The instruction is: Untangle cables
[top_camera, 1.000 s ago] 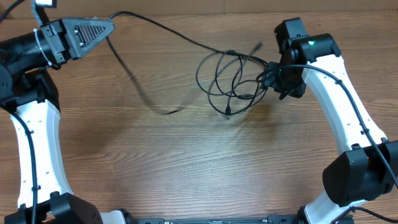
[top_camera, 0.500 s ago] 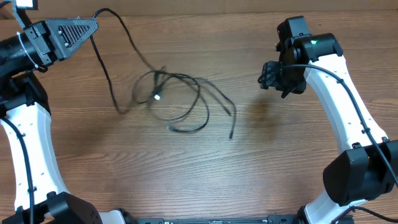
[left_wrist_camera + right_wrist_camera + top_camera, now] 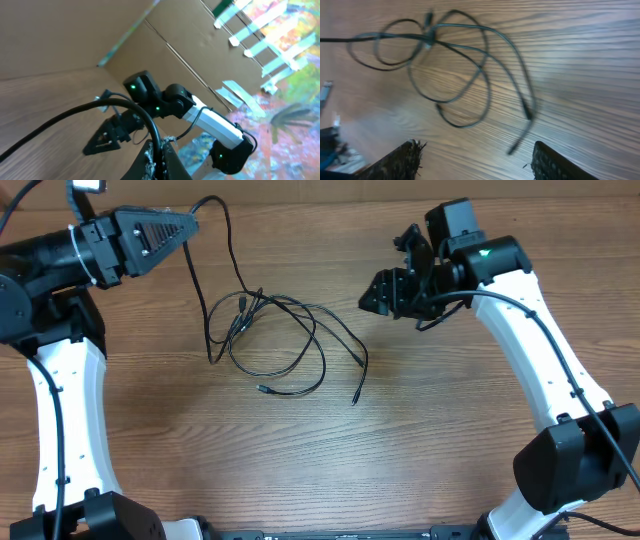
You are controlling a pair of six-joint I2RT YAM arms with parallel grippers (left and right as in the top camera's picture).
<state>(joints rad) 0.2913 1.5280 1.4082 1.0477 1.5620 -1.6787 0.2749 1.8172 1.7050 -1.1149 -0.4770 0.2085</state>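
Wood table (image 3: 460, 450): cables (image 3: 243, 308) lay slack, light, floppy, loosely looped; left gripper (image 3: 188, 226) pinched one strand; right gripper (image 3: 385, 292) spread, empty; best grab probably free plug end (image 3: 355, 398)

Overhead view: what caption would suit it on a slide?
Left gripper pinches one of the tangled cables; right gripper hovers open beside them.

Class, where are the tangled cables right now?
Overhead view: the cables lie looped on the table left of centre, one strand rising to the left gripper, clear of the right gripper.
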